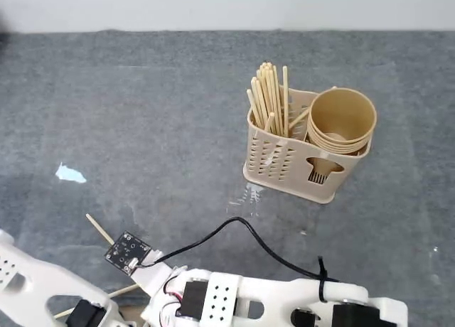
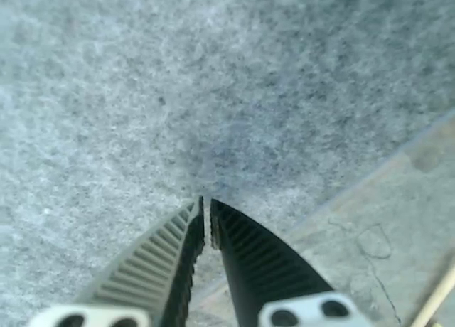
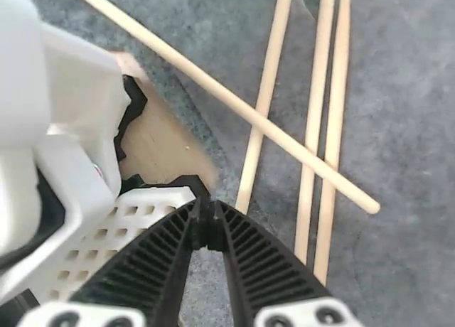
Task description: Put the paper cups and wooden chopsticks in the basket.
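Observation:
A beige slotted basket (image 1: pixel 284 163) stands right of the mat's middle. It holds a bundle of upright wooden chopsticks (image 1: pixel 269 96) and a stack of paper cups (image 1: pixel 343 117). Loose chopsticks (image 1: pixel 99 229) lie by the front left, beside both white arms at the near edge. In the right wrist view my right gripper (image 3: pixel 208 224) is shut on nothing, low over the mat. Several loose chopsticks (image 3: pixel 266 92) lie just beyond its tips, one long stick (image 3: pixel 227 99) crossing them. My left gripper (image 2: pixel 206 213) is shut and empty above bare grey felt, with one chopstick end (image 2: pixel 437 298) off to its side.
A grey felt mat (image 1: pixel 142 114) covers the table. A small blue scrap (image 1: pixel 70 174) lies at the left. A black cable (image 1: pixel 256 238) loops from the wrist camera board (image 1: pixel 128 252) across the front. The other arm's white body (image 3: pixel 64 142) sits close beside the right gripper.

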Tool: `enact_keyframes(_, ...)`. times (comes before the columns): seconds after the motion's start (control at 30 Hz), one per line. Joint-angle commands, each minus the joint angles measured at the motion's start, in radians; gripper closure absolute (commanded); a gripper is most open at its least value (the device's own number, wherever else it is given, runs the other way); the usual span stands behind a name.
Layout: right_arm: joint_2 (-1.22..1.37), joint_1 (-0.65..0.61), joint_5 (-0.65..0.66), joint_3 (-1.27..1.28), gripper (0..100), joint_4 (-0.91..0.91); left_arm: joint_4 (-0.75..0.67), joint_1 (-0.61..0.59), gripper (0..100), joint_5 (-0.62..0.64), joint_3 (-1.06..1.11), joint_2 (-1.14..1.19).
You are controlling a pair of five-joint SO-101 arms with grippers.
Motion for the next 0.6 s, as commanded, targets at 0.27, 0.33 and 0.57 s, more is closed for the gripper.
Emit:
enact_keyframes(0.27,0.130,0.001,-0.011,-0.049,99.1,0.005,0.012,-0.006,99,-0.008,-0.044,-0.012)
enact_keyframes(0.33,0.128,0.001,-0.011,-0.049,99.1,-0.001,0.012,-0.006,99,-0.008,-0.044,-0.012)
enact_keyframes(0.57,0.137,0.022,-0.008,-0.051,99.1,0.010,0.012,-0.006,99,-0.008,-0.044,-0.012)
